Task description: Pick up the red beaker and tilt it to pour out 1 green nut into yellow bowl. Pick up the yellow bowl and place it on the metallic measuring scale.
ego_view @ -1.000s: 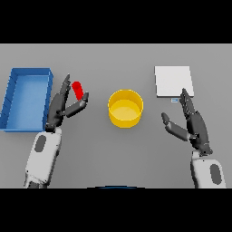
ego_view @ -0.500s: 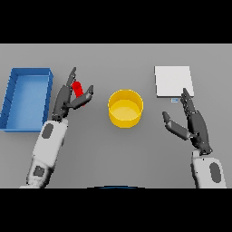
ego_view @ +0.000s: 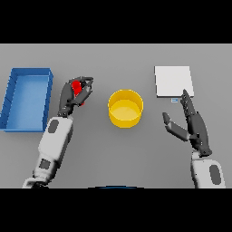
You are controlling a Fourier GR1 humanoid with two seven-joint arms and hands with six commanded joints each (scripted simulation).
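Observation:
The red beaker (ego_view: 78, 87) stands left of centre, mostly covered by my left hand (ego_view: 72, 94), whose fingers and thumb curl round it. The yellow bowl (ego_view: 125, 108) sits at the table's middle, a short way right of that hand; I see nothing inside it. The metallic measuring scale (ego_view: 174, 81) is a pale square plate at the back right. My right hand (ego_view: 192, 124) hovers open just in front of the scale, fingers straight and pointing at its near edge. No green nut is visible.
A blue open bin (ego_view: 26, 99) lies at the far left, next to my left arm. The grey table (ego_view: 118, 154) stretches bare in front of the bowl.
My left hand has moved forward and closed its fingers round the red beaker, which now shows far less. The right hand has stayed still.

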